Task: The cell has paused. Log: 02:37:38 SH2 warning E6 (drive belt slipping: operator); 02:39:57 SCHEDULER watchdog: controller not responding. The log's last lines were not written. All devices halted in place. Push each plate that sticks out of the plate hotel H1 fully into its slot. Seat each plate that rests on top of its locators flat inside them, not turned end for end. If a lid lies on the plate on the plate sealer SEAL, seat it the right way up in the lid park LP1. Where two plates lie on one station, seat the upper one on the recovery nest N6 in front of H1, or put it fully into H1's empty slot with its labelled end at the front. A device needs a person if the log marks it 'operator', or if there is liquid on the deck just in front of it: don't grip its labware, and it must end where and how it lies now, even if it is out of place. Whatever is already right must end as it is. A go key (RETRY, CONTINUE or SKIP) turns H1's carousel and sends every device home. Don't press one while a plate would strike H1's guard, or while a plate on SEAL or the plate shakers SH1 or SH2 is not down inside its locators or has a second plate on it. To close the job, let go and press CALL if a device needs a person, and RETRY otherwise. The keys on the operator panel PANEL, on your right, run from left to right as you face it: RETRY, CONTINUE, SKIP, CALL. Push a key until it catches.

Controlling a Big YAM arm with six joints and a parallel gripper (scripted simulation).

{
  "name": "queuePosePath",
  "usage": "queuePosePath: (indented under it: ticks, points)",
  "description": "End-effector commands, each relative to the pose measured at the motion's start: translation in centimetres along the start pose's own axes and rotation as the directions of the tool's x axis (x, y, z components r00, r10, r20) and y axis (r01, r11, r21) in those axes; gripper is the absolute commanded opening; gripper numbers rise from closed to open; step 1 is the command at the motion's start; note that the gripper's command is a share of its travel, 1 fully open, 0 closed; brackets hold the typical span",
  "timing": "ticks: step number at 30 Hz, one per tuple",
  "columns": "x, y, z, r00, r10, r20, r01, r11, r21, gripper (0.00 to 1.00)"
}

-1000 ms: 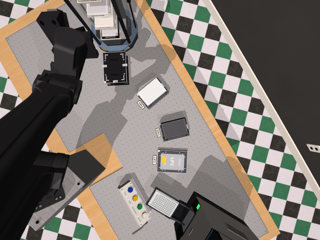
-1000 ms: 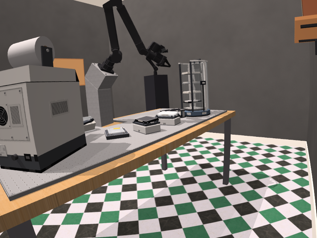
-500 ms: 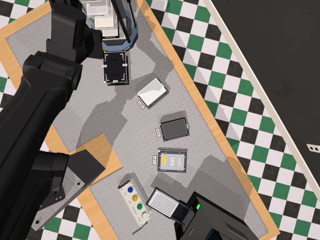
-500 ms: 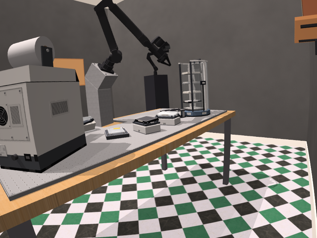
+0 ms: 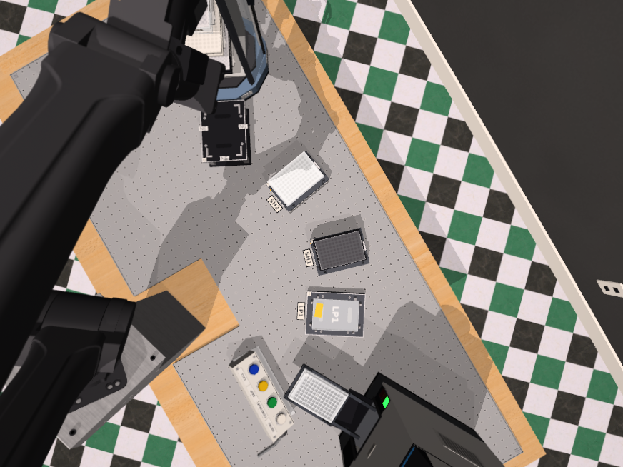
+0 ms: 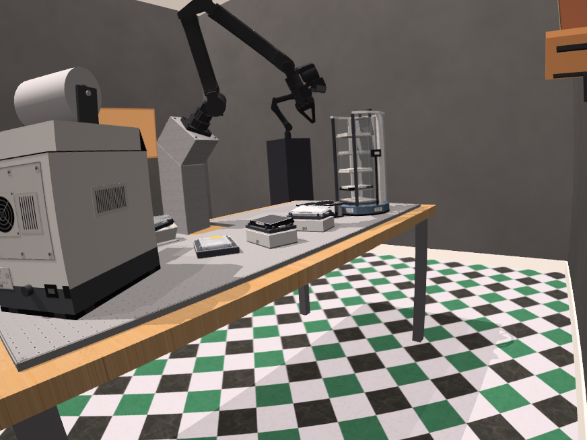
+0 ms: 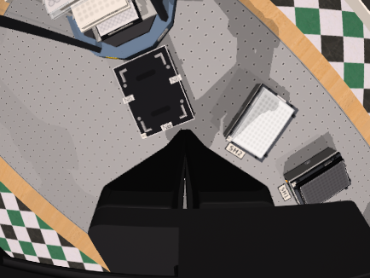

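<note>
My gripper [image 6: 307,112] is shut and empty, high above the deck next to the plate hotel H1 [image 6: 359,163]. In the wrist view the shut fingertips [image 7: 184,137] point down over the near edge of the empty black recovery nest N6 [image 7: 153,91]. A white plate [image 5: 296,180] lies slightly askew on shaker SH2. A dark plate [image 5: 339,249] sits on SH1. A clear lid with a yellow mark lies in LP1 [image 5: 335,313]. A white plate [image 5: 318,394] rests on the sealer SEAL's tray.
The operator panel PANEL [image 5: 262,394] with its blue, yellow, green and white keys stands left of the sealer tray. The big sealer body [image 6: 71,212] fills the near end of the table. My arm's base pedestal [image 6: 182,175] stands at the table's far side.
</note>
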State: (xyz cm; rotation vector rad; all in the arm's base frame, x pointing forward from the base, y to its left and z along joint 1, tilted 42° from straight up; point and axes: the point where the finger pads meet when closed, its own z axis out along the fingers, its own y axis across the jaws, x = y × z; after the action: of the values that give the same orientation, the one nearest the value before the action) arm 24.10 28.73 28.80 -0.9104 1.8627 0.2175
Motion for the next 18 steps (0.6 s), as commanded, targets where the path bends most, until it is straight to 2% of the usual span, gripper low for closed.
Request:
queuePosePath:
  ticks: [1,3,5,12,15,16,18]
  points:
    - [-1.9,-1.6,-0.4,0.988,0.131,-0.083,-0.129,0.991,0.033,0.0]
    - [-1.8,-2.3,-0.5,0.977,0.164,-0.136,-0.158,0.986,0.054,0.0]
    - [-1.8,-2.3,-0.5,0.977,0.164,-0.136,-0.158,0.986,0.054,0.0]
    - [-1.4,-4.5,-0.6,0.907,0.282,-0.312,-0.248,0.958,0.145,0.0]
    - [-1.2,-5.6,-0.7,0.9,0.291,-0.324,-0.254,0.955,0.153,0.0]
    - [-1.9,-6.3,-1.9,0.908,0.299,-0.292,-0.266,0.952,0.15,0.0]
    - [-1.0,-6.7,-1.8,0.909,0.283,-0.307,-0.248,0.957,0.148,0.0]
